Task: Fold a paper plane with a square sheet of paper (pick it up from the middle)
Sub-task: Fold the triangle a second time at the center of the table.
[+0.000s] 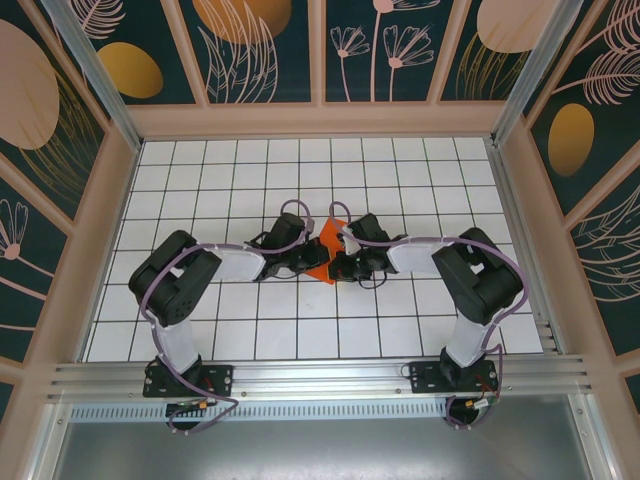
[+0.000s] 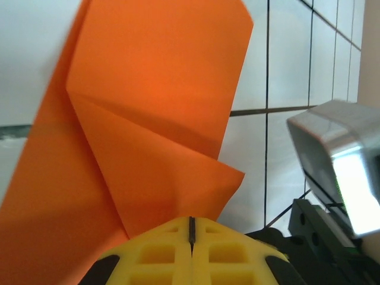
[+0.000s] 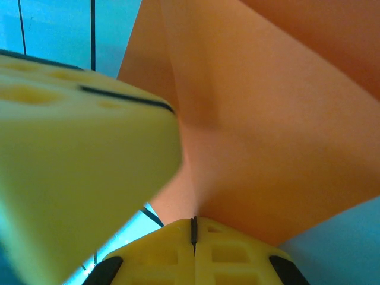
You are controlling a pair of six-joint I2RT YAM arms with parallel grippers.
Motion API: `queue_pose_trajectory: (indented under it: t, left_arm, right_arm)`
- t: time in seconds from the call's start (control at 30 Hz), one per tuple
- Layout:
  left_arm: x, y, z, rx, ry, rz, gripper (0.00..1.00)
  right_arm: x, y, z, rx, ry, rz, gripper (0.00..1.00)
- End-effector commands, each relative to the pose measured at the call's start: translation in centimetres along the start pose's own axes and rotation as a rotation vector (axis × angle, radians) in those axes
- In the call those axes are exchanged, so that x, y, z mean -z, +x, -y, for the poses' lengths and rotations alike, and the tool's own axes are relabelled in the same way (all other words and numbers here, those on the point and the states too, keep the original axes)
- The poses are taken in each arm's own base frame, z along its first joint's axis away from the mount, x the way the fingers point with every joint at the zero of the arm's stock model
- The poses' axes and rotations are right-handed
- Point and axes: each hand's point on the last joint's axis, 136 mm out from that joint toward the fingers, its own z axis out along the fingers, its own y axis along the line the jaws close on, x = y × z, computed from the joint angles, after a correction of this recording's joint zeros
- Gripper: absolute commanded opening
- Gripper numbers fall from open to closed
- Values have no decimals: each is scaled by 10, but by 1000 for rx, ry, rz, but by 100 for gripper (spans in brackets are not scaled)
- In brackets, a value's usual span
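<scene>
The table (image 1: 400,180) is a white surface divided by thin dark lines into square tiles. Walls (image 1: 270,50) enclose it on the left, right and far sides. They are dark teal panels with pale drawings of leaves and flowers and some orange and peach round shapes, set in light peach frames. Along the near edge runs a silver metal rail (image 1: 320,378), on which both arm bases are fixed.

Both arms bend inward and meet near the middle of the table. Between them is the square sheet of paper (image 1: 322,247), bright orange and already folded, with diagonal creases. In the left wrist view its flaps appear to rise from the tiles.

The left gripper (image 2: 191,230) has its yellow fingers pressed together, with only a thin dark seam between them. The near edge of the paper goes in at the tips, so it pinches the paper. The right gripper (image 3: 193,228) is closed in the same way, and the orange paper narrows down into its seam. Its camera sees also the yellow fingers (image 3: 71,154) of the left gripper just beside it, on the left.
</scene>
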Motion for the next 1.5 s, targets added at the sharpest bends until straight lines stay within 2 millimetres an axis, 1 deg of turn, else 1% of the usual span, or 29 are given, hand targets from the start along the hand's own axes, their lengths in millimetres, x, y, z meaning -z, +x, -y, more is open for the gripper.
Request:
queue_pose_trajectory:
  t: [0.0, 0.17, 0.27, 0.43, 0.6, 0.77, 0.93, 1.17, 1.2, 1.23, 1.3, 1.47]
  left_arm:
    - [-10, 6, -3, -2, -2, -32, 5]
    - [-16, 10, -25, 2, -96, -42, 5]
    - [-17, 9, -37, 2, -147, -34, 6]
    - [-12, -3, -46, -16, -209, 11, 9]
    - [-9, -21, -49, -21, -193, 41, 15]
    - [-7, -33, -58, -4, -169, 60, 21]
    - [-5, -46, -61, -2, -163, 83, 22]
    - [-5, -64, -66, -9, -201, 106, 23]
    - [-5, -62, -71, -9, -220, 101, 23]
    - [-5, -72, -64, -22, -223, 119, 22]
    - [-5, -78, -64, -36, -247, 126, 22]
    - [-5, -82, -71, -56, -304, 127, 23]
  right_arm:
    - [-4, 20, 28, -65, 87, -54, 4]
    - [-5, 25, 36, -82, 113, -68, 4]
    - [-7, 33, 46, -97, 146, -92, 4]
    - [-6, 52, 62, -110, 196, -140, 4]
    - [-5, 69, 76, -115, 243, -179, 4]
    - [-5, 79, 84, -126, 260, -200, 4]
    - [-5, 84, 88, -133, 270, -215, 4]
    - [-4, 86, 89, -129, 277, -217, 4]
    - [-4, 86, 89, -130, 277, -216, 4]
    - [-4, 86, 89, -130, 279, -216, 4]
    - [-3, 86, 89, -129, 280, -214, 4]
    - [-2, 85, 89, -127, 280, -208, 4]
